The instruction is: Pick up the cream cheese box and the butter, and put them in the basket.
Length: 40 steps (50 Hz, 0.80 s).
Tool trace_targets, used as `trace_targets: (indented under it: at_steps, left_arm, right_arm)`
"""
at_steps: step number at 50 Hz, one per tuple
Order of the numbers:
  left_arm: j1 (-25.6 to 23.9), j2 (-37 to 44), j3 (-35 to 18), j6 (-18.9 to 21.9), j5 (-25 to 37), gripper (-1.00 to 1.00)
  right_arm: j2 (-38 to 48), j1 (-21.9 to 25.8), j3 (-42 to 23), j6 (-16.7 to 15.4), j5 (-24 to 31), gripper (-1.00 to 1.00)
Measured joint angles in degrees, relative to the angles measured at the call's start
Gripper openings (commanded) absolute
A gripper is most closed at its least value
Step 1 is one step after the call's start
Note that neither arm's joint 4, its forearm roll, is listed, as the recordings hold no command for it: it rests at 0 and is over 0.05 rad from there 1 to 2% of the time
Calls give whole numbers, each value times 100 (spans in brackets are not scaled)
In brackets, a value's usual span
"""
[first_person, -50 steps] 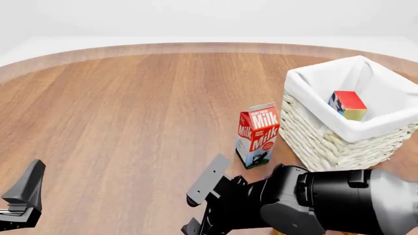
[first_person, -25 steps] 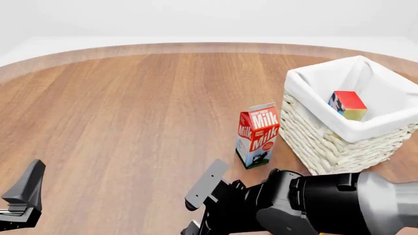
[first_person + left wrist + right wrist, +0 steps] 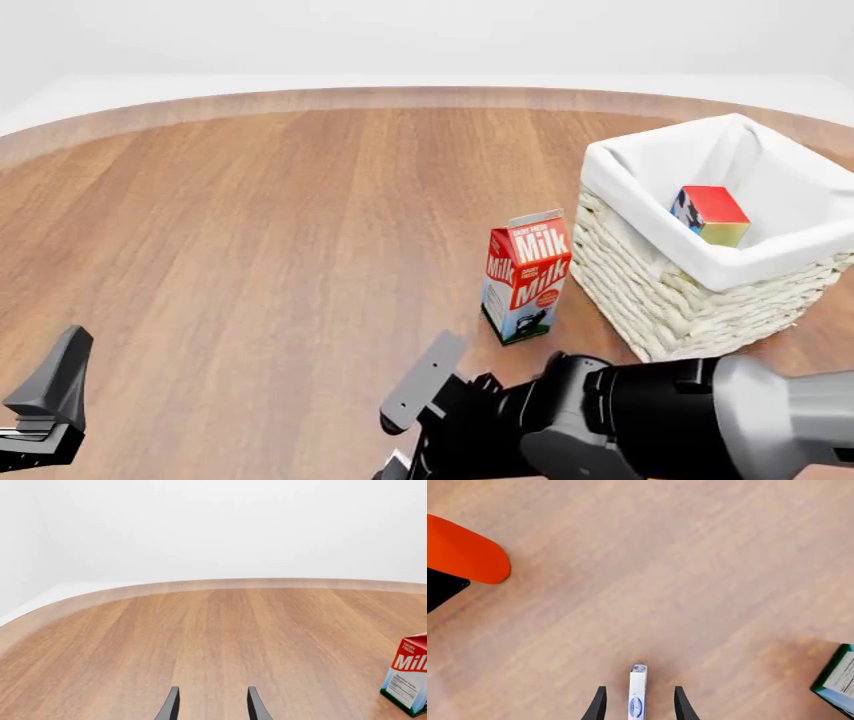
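Observation:
The cream cheese box [image 3: 637, 702] shows in the right wrist view, as a thin white edge with a blue oval mark, standing on the wood. My right gripper [image 3: 637, 690] is open around it, with a small gap on each side. In the front view that gripper [image 3: 408, 425] is low at the near edge and the box is partly seen, a small white piece at the fingers. The butter [image 3: 709, 214] lies inside the basket [image 3: 667, 295] at the right. Far from both, my left gripper [image 3: 51, 400] is open and holds nothing at the near left, its fingers [image 3: 171, 705] over bare wood.
A red Milk carton [image 3: 527, 275] stands upright just left of the basket and beyond my right arm; it also shows as the carton [image 3: 408, 677] and a carton corner [image 3: 837, 680] in the wrist views. An orange rounded shape [image 3: 464, 555] with a black part sits at the right wrist view's edge.
My right arm has sunk a little toward the near edge, its upper finger dropping slightly in the front view. The left arm, butter, carton and basket have not moved.

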Motion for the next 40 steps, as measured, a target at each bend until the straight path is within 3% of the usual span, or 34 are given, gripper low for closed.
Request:
trace_targets:
  at_steps: [40]
  left_arm:
    - [0,0,0,0,0,100]
  right_arm:
    - [306,19,85,61,-246,100]
